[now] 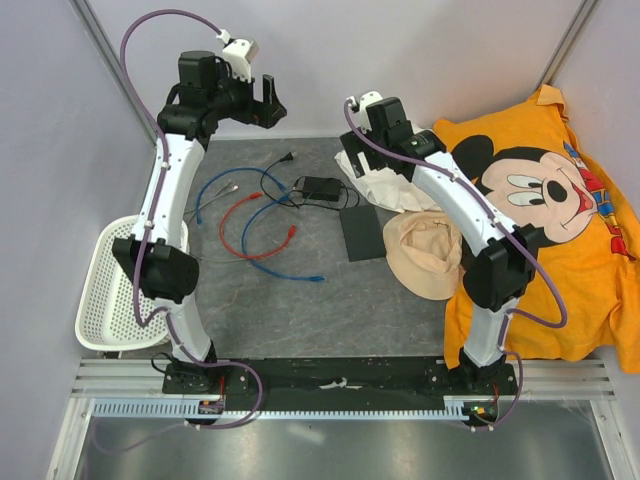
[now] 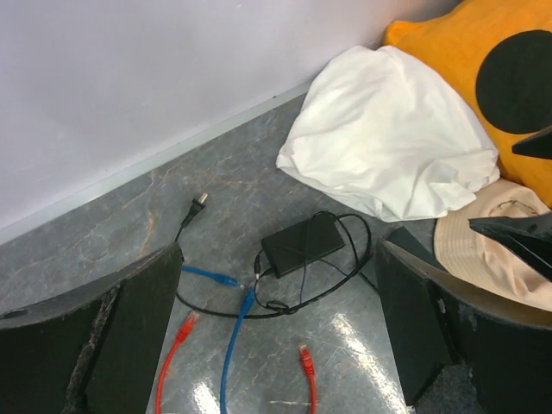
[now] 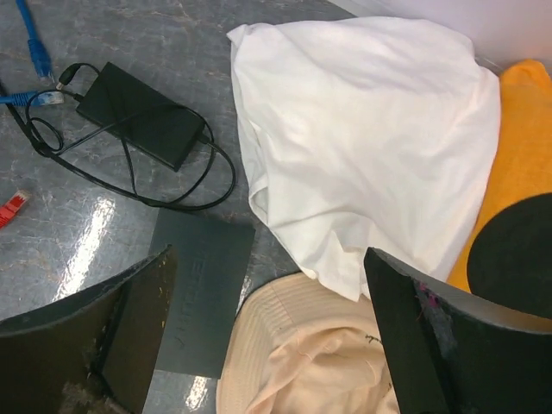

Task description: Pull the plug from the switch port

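We are holding the left gripper spread wide with nothing between its fingers, raised near the back wall over the power brick. The right gripper is likewise hanging wide open and empty, above the spot where the white cloth is meeting the tan hat. Just below it the flat black switch is lying on the table, its one side touching the hat. We are seeing no lead running into it, though the switch port itself is too small to make out. The loose cables are lying well apart to its left, so we are judging the plug already out and nothing left but to withdraw. Counting outward, we are finding one switch, one power brick with its thin black cord, one red cable, what we are taking for two blue cables, one hat, one white cloth, one orange Mickey Mouse shirt and one white basket at the left edge.
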`<state>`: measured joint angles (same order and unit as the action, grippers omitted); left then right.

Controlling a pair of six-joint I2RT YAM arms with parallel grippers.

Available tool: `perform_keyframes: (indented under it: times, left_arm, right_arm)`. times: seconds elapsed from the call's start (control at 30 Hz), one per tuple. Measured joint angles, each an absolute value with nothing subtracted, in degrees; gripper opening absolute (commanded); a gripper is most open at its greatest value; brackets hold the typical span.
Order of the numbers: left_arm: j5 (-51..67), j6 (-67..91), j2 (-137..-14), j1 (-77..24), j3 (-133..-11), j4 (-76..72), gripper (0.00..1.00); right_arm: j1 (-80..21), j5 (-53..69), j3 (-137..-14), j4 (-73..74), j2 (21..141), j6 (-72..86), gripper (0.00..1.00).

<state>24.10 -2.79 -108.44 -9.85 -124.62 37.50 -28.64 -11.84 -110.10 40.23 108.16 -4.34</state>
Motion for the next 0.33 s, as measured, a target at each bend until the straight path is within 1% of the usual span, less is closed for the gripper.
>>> perform_keyframes:
  times: [0.1,0.17,0.23,0.27,0.33]
  left_arm:
    - [24.34,-3.11,-105.82,-11.20,-123.57,37.10,0.99]
    - [24.27,-3.25,-102.17,-11.94,-120.73,35.66,0.99]
    - [24.29,-3.18,-96.51,-12.56,-114.48,32.40,0.99]
    - [24.53,-3.18,-93.01,-12.67,-109.34,28.73,0.99]
    - [25.23,-3.18,-83.94,-12.62,-94.89,20.75,0.99]
  right_arm:
    - [-28.80,-14.24,-109.86,41.01,106.43,-3.14,0.98]
    - [-28.97,-15.68,-108.68,41.04,104.16,-2.70,0.98]
    - [-29.15,-17.15,-107.22,41.15,101.51,-2.48,0.98]
    - [-29.19,-17.91,-106.17,40.88,99.92,-2.37,0.98]
    - [-29.19,-19.09,-103.37,40.18,96.36,-2.28,0.98]
